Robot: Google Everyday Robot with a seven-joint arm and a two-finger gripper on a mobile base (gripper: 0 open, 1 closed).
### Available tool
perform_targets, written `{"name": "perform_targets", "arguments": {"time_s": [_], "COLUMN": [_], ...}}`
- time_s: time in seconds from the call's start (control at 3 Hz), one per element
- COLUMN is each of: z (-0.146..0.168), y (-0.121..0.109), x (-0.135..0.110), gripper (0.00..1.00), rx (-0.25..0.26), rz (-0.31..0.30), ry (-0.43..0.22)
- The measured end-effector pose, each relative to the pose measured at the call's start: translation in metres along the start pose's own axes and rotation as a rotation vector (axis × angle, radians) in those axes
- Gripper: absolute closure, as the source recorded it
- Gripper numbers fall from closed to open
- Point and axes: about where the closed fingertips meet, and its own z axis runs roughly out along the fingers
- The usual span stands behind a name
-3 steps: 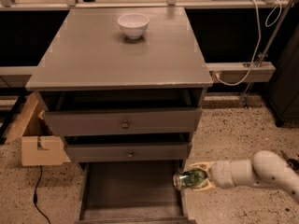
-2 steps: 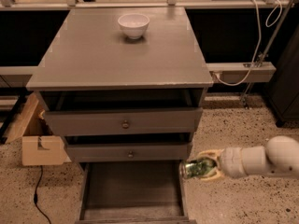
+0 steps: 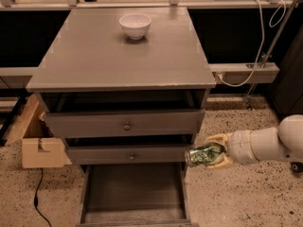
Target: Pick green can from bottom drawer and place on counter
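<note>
My gripper (image 3: pixel 213 151) comes in from the right and is shut on the green can (image 3: pixel 203 155), holding it sideways with its silver end to the left. The can hangs in the air beside the right end of the middle drawer, above the right wall of the open bottom drawer (image 3: pixel 135 190). The drawer's dark floor shows nothing on it. The counter (image 3: pixel 118 56) lies higher and to the left of the can.
A white bowl (image 3: pixel 135 25) stands near the back of the counter. Two shallower drawers with round knobs (image 3: pixel 126 126) stand slightly open. A cardboard box (image 3: pixel 35 141) sits on the floor at the left. Cables and a rail (image 3: pixel 246 70) run at the right.
The gripper has lifted the green can up and out of the bottom drawer, to the level of the middle drawer's right end.
</note>
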Motion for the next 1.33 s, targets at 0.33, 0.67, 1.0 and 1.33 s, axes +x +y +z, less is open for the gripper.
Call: {"name": "perform_targets", "arguments": {"time_s": [0.33,0.67,1.0,1.33], "z": [-0.033,-0.076,-0.109,-0.114], "y": [-0.025,-0.057,-0.109,-0.148], "x": [-0.017,-0.036,-0.063,-0.088], "gripper": [1.0,1.0,1.0,1.0], "rx": [0.03,0.087,0.11,0.12], "rz": [0.02,0.028,0.05,0.056], "ry": [0.03,0.028,-0.011,-0.056]}}
